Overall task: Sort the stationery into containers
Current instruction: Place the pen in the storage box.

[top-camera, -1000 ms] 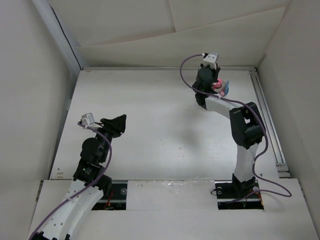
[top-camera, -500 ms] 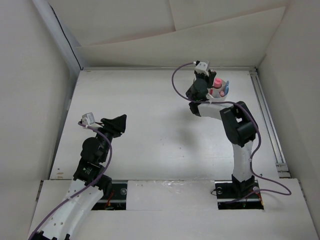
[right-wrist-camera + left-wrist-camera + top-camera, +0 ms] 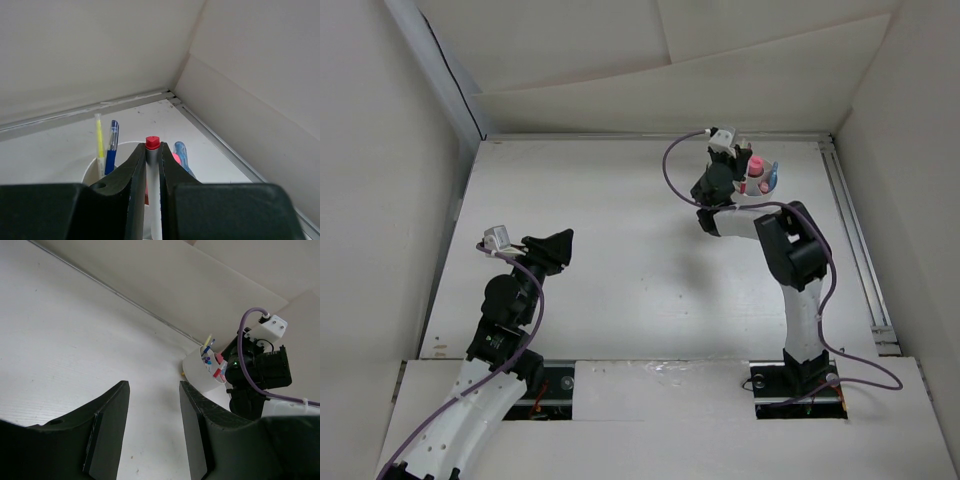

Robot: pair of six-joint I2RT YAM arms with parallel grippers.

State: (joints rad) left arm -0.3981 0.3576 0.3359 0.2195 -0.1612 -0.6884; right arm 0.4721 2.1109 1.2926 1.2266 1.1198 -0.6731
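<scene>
Obs: right fingers (image 3: 134, 180) clamped on one red-capped white pen (image 3: 152, 143), held over the tub (image 3: 91, 172). Left fingers (image 3: 107, 432) apart, empty, unmoved. Right wrist has swung left since a second ago, uncovering the tub at the desk's (image 3: 620, 250) far right. Tub holds one yellow pen (image 3: 99, 140), one blue pen (image 3: 112, 142) and one blue piece (image 3: 180, 151).

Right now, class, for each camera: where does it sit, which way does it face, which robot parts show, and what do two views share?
Top external: above and behind the bases, looking down on the table; both arms, left gripper, right gripper.
Left wrist: on the left arm, facing across the table to the white tub; own parted fingers, right arm beyond.
Right wrist: above the tub, facing the far right corner; own fingers clamping a red-capped pen.
Shared by both wrist views: tub, yellow pen.
</scene>
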